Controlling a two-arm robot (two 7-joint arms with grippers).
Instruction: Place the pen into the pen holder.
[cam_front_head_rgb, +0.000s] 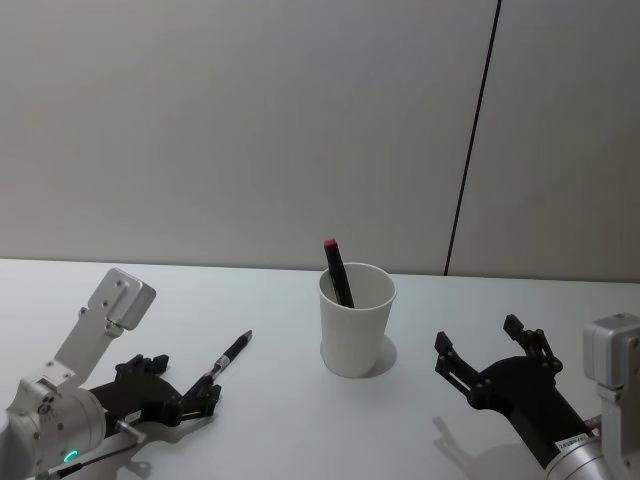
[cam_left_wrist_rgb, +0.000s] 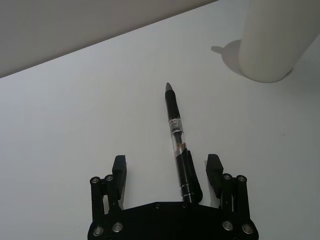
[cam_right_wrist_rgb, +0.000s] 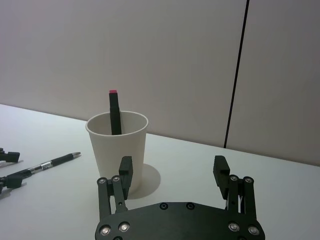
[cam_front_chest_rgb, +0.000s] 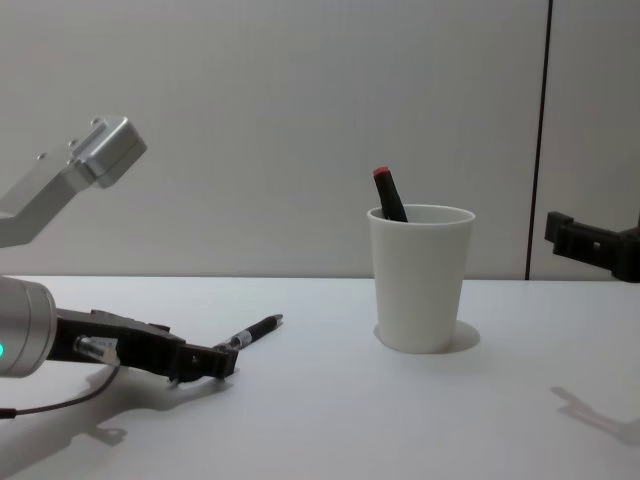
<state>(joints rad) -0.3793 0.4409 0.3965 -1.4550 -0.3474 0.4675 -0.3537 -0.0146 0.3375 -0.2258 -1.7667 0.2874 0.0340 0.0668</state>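
Left gripper (cam_left_wrist_rgb: 167, 162), its matte black fingers (cam_left_wrist_rgb: 119, 167) spread, straddles the slim pen (cam_left_wrist_rgb: 177, 145) lying flat on the smooth table (cam_left_wrist_rgb: 75, 125); ahead stands the tapered paper pen holder (cam_front_head_rgb: 356, 320), with the right gripper (cam_front_head_rgb: 478, 333) spread beside it.

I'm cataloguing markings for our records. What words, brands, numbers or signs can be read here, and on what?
No text here can be read.
On the clear-and-black ballpoint pen: fine print on its pale band, too small to read.
On the white sticker by the right arm's wrist: print too blurred to read.
On the plain white paper cup: no print on the sides seen.
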